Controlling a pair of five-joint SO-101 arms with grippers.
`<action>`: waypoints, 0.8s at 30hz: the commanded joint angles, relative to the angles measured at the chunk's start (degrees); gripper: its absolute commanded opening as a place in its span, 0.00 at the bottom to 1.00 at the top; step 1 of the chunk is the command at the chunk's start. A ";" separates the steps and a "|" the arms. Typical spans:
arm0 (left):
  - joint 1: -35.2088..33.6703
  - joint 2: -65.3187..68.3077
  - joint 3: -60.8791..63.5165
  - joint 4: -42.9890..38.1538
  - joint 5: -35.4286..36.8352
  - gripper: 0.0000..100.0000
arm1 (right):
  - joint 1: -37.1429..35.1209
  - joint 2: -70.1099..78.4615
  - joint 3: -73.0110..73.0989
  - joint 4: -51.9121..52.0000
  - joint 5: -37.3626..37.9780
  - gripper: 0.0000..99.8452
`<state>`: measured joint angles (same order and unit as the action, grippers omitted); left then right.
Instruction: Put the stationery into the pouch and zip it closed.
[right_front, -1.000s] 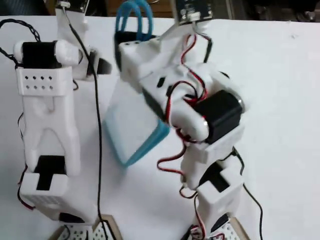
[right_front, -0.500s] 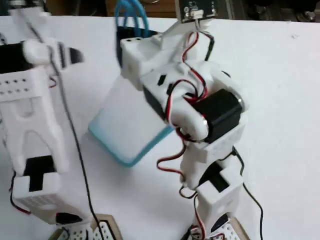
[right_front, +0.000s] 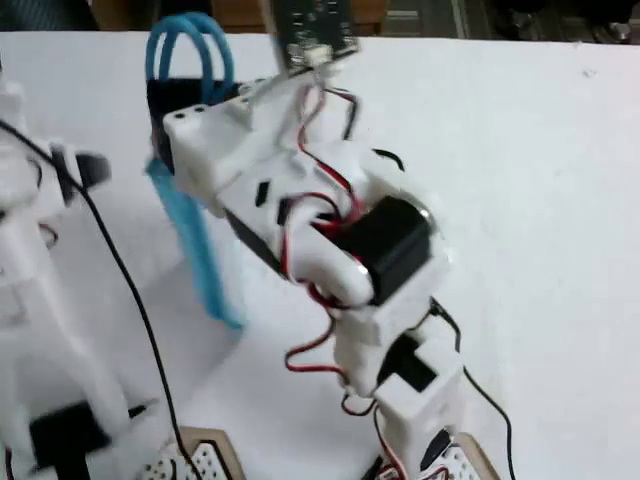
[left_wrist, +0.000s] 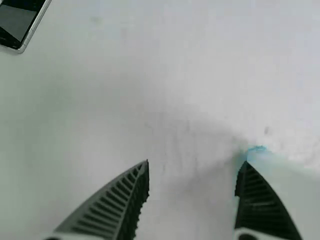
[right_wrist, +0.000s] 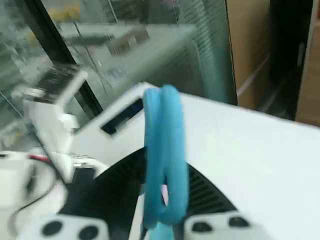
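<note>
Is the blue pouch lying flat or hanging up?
Hanging up: the right gripper pinches its loop, and the pouch dangles edge-on.

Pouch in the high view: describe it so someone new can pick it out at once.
On the white table, find the right arm mid-frame, strung with red wires. The pouch hangs from its gripper, seen nearly edge-on. It is the only blue thing there: blue rim, blue loop sticking out past the fingers.
</note>
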<state>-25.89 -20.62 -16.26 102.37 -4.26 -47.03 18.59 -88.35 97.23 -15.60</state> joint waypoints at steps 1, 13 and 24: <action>-0.66 -7.16 5.27 -1.23 0.70 0.29 | 1.10 1.63 -1.23 4.18 0.53 0.02; -2.51 -6.20 5.71 -2.11 10.11 0.29 | 4.88 1.27 -0.97 4.26 0.53 0.02; -0.57 -17.89 2.02 0.09 16.26 0.29 | 7.78 -1.01 -0.88 4.26 0.53 0.02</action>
<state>-28.18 -32.13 -11.96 102.37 9.27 -40.44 20.00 -88.44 100.40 -15.60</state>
